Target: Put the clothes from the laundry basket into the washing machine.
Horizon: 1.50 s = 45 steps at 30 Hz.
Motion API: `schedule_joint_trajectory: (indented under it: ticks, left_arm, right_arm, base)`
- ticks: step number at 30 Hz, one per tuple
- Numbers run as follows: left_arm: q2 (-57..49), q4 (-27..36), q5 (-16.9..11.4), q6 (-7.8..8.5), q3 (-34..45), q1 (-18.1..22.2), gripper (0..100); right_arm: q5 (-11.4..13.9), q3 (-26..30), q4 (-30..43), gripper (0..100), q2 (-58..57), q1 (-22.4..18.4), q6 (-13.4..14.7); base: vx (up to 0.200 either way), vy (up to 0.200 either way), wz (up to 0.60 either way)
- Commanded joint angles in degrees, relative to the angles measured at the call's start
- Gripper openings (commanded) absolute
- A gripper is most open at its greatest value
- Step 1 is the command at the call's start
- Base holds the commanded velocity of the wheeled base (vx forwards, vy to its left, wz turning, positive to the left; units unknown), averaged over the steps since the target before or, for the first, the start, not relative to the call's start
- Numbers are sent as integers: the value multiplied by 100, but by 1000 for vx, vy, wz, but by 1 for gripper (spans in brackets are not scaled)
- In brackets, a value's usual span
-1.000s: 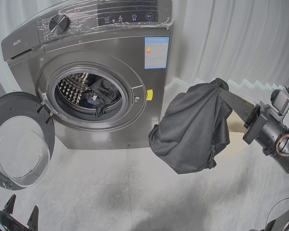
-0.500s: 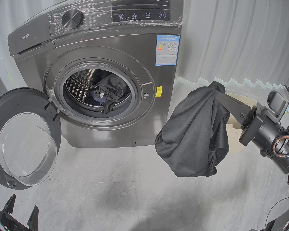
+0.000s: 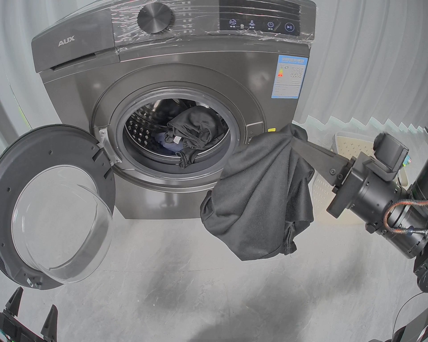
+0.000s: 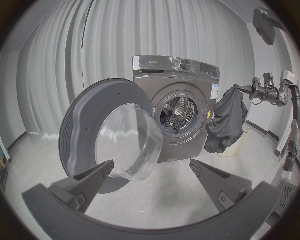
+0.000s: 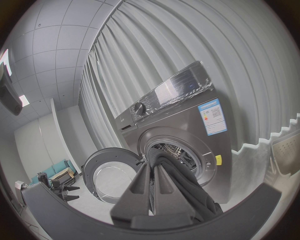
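We judge the dark garment (image 3: pixel 261 196) soft, light and floppy, so our right gripper (image 5: pixel 153 167) pinches its bunched top, left gripper (image 4: pixel 150 162) spread.

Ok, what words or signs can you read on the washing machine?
Maker's logo, pale letters on the washing machine drawer front: a brand name, not quoted here.
Play-and-pause sign on the control panel: readable as a symbol.
Small icons beside it: too small to read.
Blue label with coloured bars: print too small.
Yellow sticker beside the door opening: too small.
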Motion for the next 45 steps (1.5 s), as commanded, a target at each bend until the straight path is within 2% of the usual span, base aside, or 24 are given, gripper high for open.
schedule_joint_trajectory:
  ticks: [1, 6, 8, 12, 14, 15, 16, 17, 19, 20, 21, 22, 23, 24, 25, 27, 29, 31, 35, 36, 40, 42, 45]
  left_arm:
    - [-95, 1, 2, 26, 101, 22, 100]
    - [-95, 1, -24, 26, 101, 14, 100]
    - [-95, 1, -68, 96, 92, 14, 100]
    - [-95, -16, -182, 175, 101, 14, 100]
    - [-95, -86, -226, 149, 75, 22, 100]
    - [-86, -456, -305, 26, -347, 31, 100]
    - [2, -614, -375, 35, -672, 66, 100]
    - [178, -719, -578, 35, -1024, 93, 100]
    - [740, -790, -1307, -18, -1323, 31, 100]
    - [907, -781, -1562, -27, -1349, 22, 100]
    - [1347, -816, -2125, -27, -1367, 22, 100]
    - [1584, -825, -2371, -36, -1375, 22, 100]
    - [1584, -825, -2371, -36, -1375, 22, 100]
    - [2164, -886, -2854, 87, -1384, 22, 100]
    - [2489, -983, -3135, 166, -1411, 22, 100]
    - [3078, -1203, -3566, 404, -1472, 22, 100]
    - [3623, -1422, -3838, 641, -1516, -4, 100]
    - [4115, -1633, -3874, 720, -1560, -180, 100]
    - [4985, -2108, -3680, 694, -1674, -760, 100]
    - [5407, -2363, -3399, 694, -1683, -1015, 100]
    - [6471, -3277, -2740, 571, -1718, -1858, 100]
    - [6963, -3760, -2423, 492, -1753, -2157, 100]
    - [7675, -4411, -2168, 439, -1876, -2395, 100]
  right_arm:
    - [-104, -277, -10, 0, 355, 191, 5]
    - [-104, -444, -98, 0, 769, 217, 23]
    - [-113, -506, -239, 0, 900, 217, 32]
    - [-315, -593, -511, 0, 1147, 217, 58]
    - [-315, -602, -555, 0, 1173, 217, 76]
    - [-333, -664, -564, 0, 1217, 217, 84]
    - [-341, -681, -564, 0, 1226, 217, 84]
    - [-341, -708, -564, 0, 1226, 217, 84]
    - [-341, -822, -564, 0, 1234, 208, 93]
    - [-350, -857, -564, 0, 1252, 208, 93]
    - [-403, -945, -573, 0, 1287, 208, 111]
    - [-447, -963, -582, 0, 1296, 208, 137]
    - [-447, -963, -582, 0, 1296, 208, 137]
    - [-544, -1051, -608, 0, 1305, 164, 199]
    - [-561, -1121, -608, 0, 1322, 147, 216]
    - [-570, -1209, -608, 0, 1366, 129, 225]
    - [-570, -1297, -608, 0, 1384, 111, 225]
    - [-570, -1376, -608, 0, 1445, 111, 225]
    - [-579, -1534, -626, 0, 1612, 103, 234]
    - [-579, -1622, -687, 0, 1700, 85, 243]
    - [-588, -1833, -854, 0, 1938, 76, 251]
    - [-588, -1885, -881, 0, 1981, 76, 251]
    - [-588, -1956, -881, 0, 2034, 76, 251]
  base:
    - [0, 0, 0]
    - [0, 0, 0]
    - [0, 0, 0]
    - [0, 0, 0]
    - [0, 0, 0]
    - [0, 0, 0]
    - [0, 0, 0]
    - [0, 0, 0]
    - [0, 0, 0]
    - [0, 0, 0]
    - [0, 0, 0]
    - [0, 0, 0]
    - [0, 0, 0]
    - [0, 0, 0]
    - [0, 0, 0]
    - [0, 0, 0]
    - [0, 0, 0]
    - [0, 0, 0]
    - [0, 0, 0]
    - [0, 0, 0]
    - [0, 0, 0]
    - [0, 0, 0]
    - [0, 0, 0]
